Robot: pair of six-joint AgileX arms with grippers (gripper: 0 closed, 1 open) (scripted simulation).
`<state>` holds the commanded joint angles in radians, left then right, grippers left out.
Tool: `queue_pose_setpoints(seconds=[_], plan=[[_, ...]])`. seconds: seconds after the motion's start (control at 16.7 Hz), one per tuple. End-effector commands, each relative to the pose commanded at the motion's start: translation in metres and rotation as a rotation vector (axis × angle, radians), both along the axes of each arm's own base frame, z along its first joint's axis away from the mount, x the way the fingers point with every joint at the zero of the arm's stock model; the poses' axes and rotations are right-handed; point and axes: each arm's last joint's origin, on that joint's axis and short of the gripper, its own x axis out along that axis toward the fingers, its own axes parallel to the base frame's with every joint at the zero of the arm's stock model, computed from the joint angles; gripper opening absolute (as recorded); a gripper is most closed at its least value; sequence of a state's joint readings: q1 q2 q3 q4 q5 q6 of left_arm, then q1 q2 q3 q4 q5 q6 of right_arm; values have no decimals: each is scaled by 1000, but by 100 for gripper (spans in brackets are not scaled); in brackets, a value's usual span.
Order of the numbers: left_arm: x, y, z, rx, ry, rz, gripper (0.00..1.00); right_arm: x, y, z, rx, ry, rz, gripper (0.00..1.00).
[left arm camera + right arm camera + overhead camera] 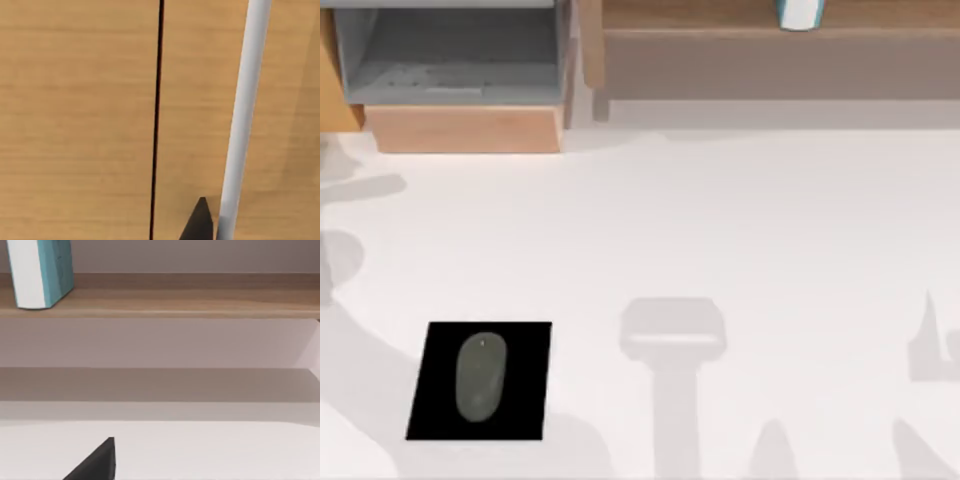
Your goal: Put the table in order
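Honestly, the cabinet (460,75) is open at the table's (720,220) far left; the mouse (480,377) sits on its pad (520,400). Grip states can't be told.

At the far left I see a cabinet standing open, its grey inside showing. A light wooden shelf (770,55) stands to its right, with a white and teal box (800,13) upright on top. Near the front left a grey mouse (480,376) lies on a black mat (525,400).
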<state>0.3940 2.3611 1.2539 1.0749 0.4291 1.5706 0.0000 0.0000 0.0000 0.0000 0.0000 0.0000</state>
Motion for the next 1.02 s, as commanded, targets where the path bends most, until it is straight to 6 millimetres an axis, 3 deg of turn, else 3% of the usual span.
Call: queue_pose_setpoints(seconds=[0.3,0.36,0.84,1.02], plan=[[0,0,0,0,0,0,100,0,0,0,0,0,0,100],[-5,1,-13,-22,41,6,100,0,0,0,0,0,0,100],[-41,2,-11,-19,35,7,100,0,0,0,0,0,0,100],[-45,2,-13,-22,41,6,100,0,0,0,0,0,0,100]])
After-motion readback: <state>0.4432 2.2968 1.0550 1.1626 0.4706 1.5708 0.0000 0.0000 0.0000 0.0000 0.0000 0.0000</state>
